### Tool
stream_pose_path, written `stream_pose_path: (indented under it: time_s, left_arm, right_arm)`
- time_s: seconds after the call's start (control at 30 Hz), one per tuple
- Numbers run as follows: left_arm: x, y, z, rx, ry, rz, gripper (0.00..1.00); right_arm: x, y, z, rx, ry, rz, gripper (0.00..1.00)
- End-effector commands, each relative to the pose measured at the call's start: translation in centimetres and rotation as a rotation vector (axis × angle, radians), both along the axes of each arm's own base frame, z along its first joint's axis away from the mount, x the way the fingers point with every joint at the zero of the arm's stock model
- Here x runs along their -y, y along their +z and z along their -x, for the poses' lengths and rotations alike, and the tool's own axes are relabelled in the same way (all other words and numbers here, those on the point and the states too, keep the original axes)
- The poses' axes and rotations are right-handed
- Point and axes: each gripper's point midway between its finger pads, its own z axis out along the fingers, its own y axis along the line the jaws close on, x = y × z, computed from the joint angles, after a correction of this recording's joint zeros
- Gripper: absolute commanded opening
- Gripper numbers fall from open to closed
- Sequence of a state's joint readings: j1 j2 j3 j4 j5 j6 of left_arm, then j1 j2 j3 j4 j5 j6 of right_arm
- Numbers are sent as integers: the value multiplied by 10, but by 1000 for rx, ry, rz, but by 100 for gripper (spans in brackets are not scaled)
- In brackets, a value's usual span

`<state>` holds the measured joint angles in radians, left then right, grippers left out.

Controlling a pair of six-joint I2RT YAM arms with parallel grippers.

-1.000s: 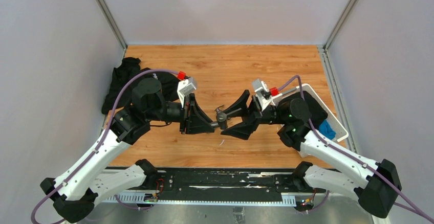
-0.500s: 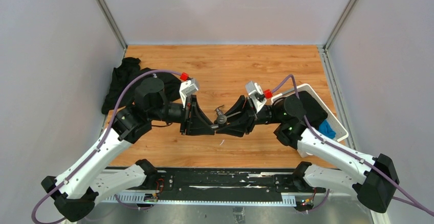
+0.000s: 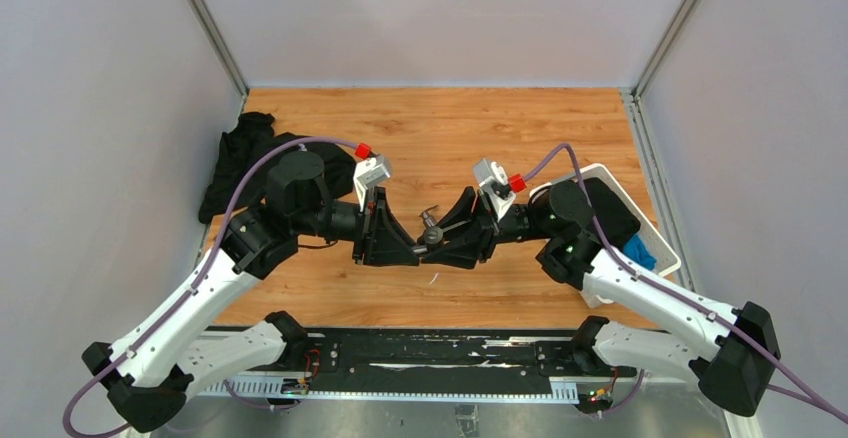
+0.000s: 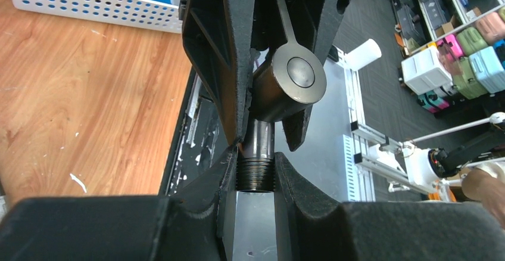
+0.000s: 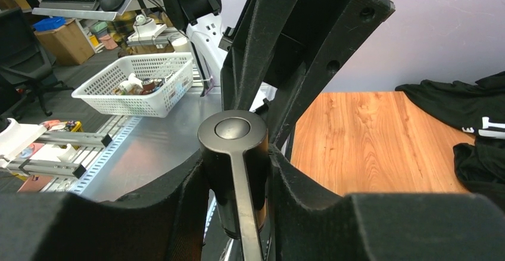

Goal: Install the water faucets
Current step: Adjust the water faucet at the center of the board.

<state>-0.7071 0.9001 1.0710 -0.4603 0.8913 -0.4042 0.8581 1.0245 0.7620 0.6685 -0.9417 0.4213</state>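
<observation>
One of the water faucets (image 3: 432, 232), a dark-grey metal piece with a round body and a thin lever handle, hangs above the middle of the wooden table between both arms. My left gripper (image 3: 414, 247) is shut on its threaded pipe stub (image 4: 255, 167), with a finger pressed to each side. My right gripper (image 3: 447, 242) comes from the opposite side and is closing on the round body (image 5: 233, 148). The lever handle (image 5: 247, 213) runs back between the right fingers. In the left wrist view the body's flat round cap (image 4: 301, 73) faces the camera.
A black cloth garment (image 3: 238, 158) lies at the table's left edge. A white plastic basket (image 3: 657, 250) holding dark and blue items stands at the right edge behind the right arm. Grey walls enclose three sides of the table.
My right gripper has moved left onto the faucet and is closing on its round body. The left gripper has kept its hold on the threaded stub, nearly still.
</observation>
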Motion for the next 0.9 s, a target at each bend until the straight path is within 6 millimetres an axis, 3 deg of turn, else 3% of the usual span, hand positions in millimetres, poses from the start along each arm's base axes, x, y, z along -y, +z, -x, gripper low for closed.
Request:
stream_pose_path:
  time_s: [0.0,0.1,0.33,0.43,0.5,0.53,0.7,0.73,0.8,0.87]
  left_arm:
    - [2,16,-4,36,5,32,0]
    - [2,17,-4,40,4,33,0]
    - [2,17,-4,39,5,34,0]
    - [2,17,-4,39,6,34,0]
    - [1,18,-4,43,7,35,0]
    - [2,18,-4,43,6,35,0]
    - [0,19,-4,63,3,29,0]
    - [-1,19,-5,72,7,20,11]
    - [-4,17,-7,92,30,-1,45]
    - [-8,17,-10,125,58,-13,62]
  right_arm:
    - [2,6,9,32,14,9,42]
    - [4,7,8,35,-10,2,48]
    - [4,4,8,32,-4,24,25]
    - [2,1,9,18,15,41,21]
    - [1,-1,10,13,26,52,4]
    - [0,-2,9,7,25,59,0]
    - [1,-16,0,-38,-44,125,0]
    - [2,-18,-4,-43,-76,134,0]
    - [6,-25,-17,-54,-178,152,0]
    - [12,-30,-29,-61,-273,151,0]
